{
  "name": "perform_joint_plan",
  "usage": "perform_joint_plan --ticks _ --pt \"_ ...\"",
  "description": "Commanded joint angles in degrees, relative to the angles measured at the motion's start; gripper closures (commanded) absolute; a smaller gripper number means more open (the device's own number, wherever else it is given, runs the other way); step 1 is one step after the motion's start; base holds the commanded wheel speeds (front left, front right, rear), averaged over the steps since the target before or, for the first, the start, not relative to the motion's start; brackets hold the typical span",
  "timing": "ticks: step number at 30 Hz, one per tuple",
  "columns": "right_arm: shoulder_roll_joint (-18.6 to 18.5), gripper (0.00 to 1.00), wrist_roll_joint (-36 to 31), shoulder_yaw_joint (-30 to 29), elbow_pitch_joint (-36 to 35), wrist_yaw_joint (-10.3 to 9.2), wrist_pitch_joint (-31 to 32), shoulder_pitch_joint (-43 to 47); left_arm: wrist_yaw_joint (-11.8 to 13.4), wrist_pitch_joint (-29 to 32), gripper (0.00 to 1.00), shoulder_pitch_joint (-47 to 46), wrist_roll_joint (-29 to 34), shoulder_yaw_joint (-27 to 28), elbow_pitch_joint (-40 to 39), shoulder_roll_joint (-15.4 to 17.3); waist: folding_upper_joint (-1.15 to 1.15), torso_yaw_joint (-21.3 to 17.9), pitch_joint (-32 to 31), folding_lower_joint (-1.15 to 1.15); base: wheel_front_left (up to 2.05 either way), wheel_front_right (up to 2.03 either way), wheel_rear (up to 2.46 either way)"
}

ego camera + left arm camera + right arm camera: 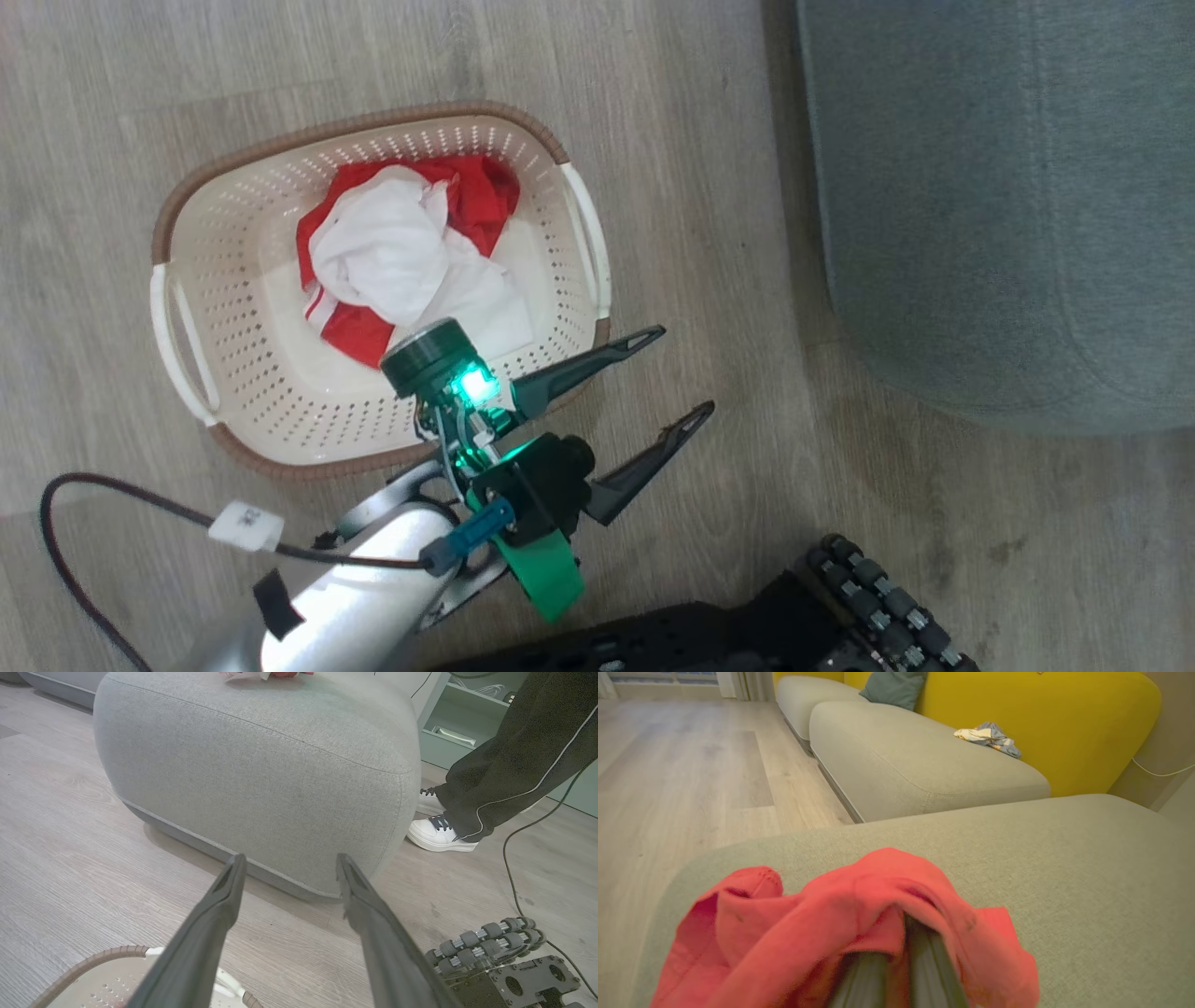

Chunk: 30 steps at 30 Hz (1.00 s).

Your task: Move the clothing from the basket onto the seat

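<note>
Pinching seemingly light, limp clothing point(840, 905) by a bunched fold over the seat point(1064, 858), using the right end effector point(899, 975). Holding the left end effector point(680, 371) spread.

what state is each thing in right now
left hand: open, empty
right hand: shut on red garment
basket: upright, not yet emptied
clothing in basket: crumpled red and white heap
seat: red garment bunched over it, in the right hand's grip
</note>
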Motion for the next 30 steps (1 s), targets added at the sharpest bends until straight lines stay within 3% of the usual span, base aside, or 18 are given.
perform_joint_plan --ticks 1,13,14,15,16,23,30 --pt "-2.13 1.0 -0.64 -0.24 -1.22 -0.01 0.23 -1.12 -0.06 -0.28 0.0 -0.17 0.11 1.55 -2.19 0.61 0.0 0.53 0.58 -0.01 0.0 0.0 0.0" --pt "-3.09 1.0 -7.79 -2.44 12.46 -0.01 -1.02 -5.46 -0.06 -0.28 0.0 -1.33 0.06 2.76 -1.87 0.08 0.0 1.84 1.55 -0.01 0.0 0.0 0.0" --pt "-3.2 0.65 -8.2 -2.55 13.14 -0.01 -1.35 -5.57 -0.06 -0.28 0.0 -1.4 0.05 2.88 -1.8 0.03 0.0 1.82 1.3 -0.01 0.0 0.0 0.0" --pt "-3.27 0.42 -8.62 -2.7 13.72 -0.01 -1.71 -5.64 -0.06 -0.28 0.0 -1.43 0.03 2.99 -1.76 -0.04 0.0 1.77 1.06 -0.01 0.0 0.0 0.0" --pt "-3.23 0.0 -8.92 -3.04 14.29 -0.01 -2.01 -5.66 -0.06 -0.28 0.0 -1.39 0.0 3.08 -1.7 -0.13 0.0 1.7 0.7 -0.01 0.0 0.0 0.0" --pt "-2.92 0.0 -10.81 -2.82 18.53 -0.01 -3.78 -4.73 -0.06 -0.28 0.0 -0.35 -0.11 3.07 -0.65 -1.43 0.0 0.66 -3.81 -0.01 0.0 0.0 0.0" --pt "-2.1 0.0 -10.22 3.18 21.86 -0.01 -4.78 -1.62 -0.06 -0.28 0.0 1.86 -0.49 3.5 0.51 -3.96 0.0 -0.05 -10.87 -0.01 0.0 0.0 0.0"
